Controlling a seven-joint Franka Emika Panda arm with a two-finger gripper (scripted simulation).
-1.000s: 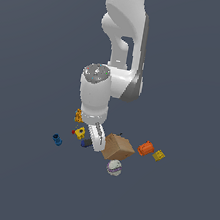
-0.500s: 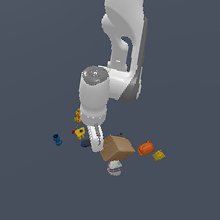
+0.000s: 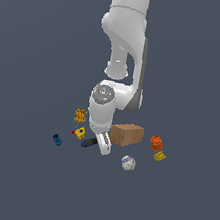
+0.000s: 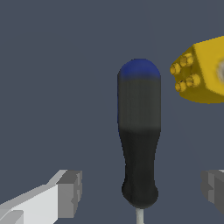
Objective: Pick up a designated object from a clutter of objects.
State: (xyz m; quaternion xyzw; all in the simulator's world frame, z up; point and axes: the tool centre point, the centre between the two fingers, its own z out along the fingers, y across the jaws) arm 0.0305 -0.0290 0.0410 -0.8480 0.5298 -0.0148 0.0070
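Screwdriver (image 4: 139, 135): black handle, blue end cap (thin grey shaft below).

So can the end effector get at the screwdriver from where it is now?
Probably yes. In the wrist view the end effector is open with a finger on each side of the screwdriver, nothing between. The yellow block sits off near the cap.

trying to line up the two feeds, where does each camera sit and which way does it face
Exterior view: off the arm, above the floor, facing the arm and the clutter; arm and gripper show.
Wrist view: on the wrist, looking down between the fingertips at the screwdriver; only the fingers show.
Shared: the screwdriver and the yellow block beside it.
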